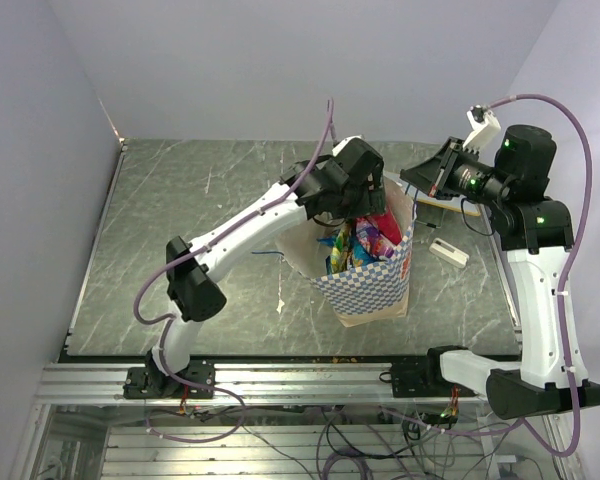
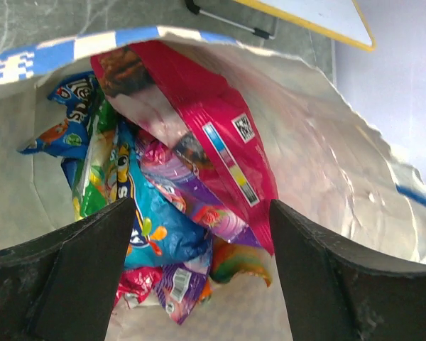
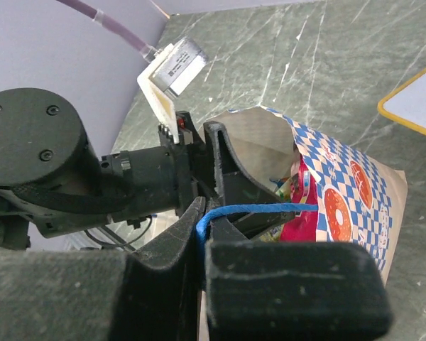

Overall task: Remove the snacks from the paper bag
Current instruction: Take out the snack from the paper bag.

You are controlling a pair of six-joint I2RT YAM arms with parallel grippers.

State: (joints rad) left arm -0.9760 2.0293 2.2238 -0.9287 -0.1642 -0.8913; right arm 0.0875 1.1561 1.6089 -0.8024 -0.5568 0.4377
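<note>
paper bag (image 1: 372, 286) hides most snacks (image 1: 366, 240)

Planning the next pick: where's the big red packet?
The red packet sits inside the paper bag, mid-frame in the left wrist view, right of the blue packet.

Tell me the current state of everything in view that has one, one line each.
paper bag: mouth open, not yet emptied.
snacks: piled inside the bag.
left gripper: open over the snacks, holding nothing.
right gripper: shut on blue cord handle.
white block: lying flat, apart from the bag.
</note>
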